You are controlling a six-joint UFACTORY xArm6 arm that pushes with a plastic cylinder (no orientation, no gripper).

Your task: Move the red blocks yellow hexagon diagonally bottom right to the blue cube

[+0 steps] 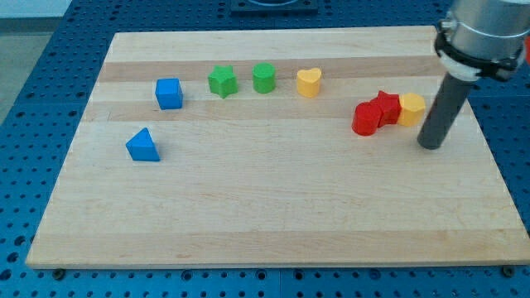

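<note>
A red cylinder-like block (pixel 365 118), a red star block (pixel 386 106) and a yellow hexagon (pixel 411 108) sit touching in a row at the view's right. The blue cube (pixel 169 93) stands far off at the upper left. My tip (pixel 430 146) rests on the board just right of and below the yellow hexagon, close to it but apart.
A blue triangular block (pixel 143 146) lies below the blue cube. A green star (pixel 222 81), a green cylinder (pixel 263 77) and a yellow heart (pixel 309 82) stand in a row along the top. The wooden board (pixel 265 223) ends close to my tip on the right.
</note>
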